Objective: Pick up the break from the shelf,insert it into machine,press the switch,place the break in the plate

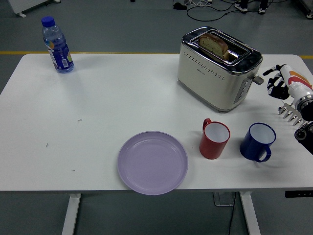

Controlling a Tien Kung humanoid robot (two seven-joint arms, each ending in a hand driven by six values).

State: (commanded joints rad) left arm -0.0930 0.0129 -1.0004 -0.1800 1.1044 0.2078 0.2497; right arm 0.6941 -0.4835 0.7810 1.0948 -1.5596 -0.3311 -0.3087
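Observation:
A slice of brown bread [214,45] stands in the near slot of the cream and chrome toaster [215,73] at the back right of the table. The toaster's lever [256,79] sticks out of its right end. My right hand [277,82] comes in from the right edge, just right of that lever and apart from it, with its fingers relaxed and holding nothing. A lilac plate [152,162] lies empty near the front edge. The metal toast rack [290,113] stands at the right edge, partly hidden by my right arm. My left arm is out of sight.
A red mug [214,139] and a blue mug [257,142] stand side by side in front of the toaster, right of the plate. A blue-capped water bottle [57,45] stands at the back left corner.

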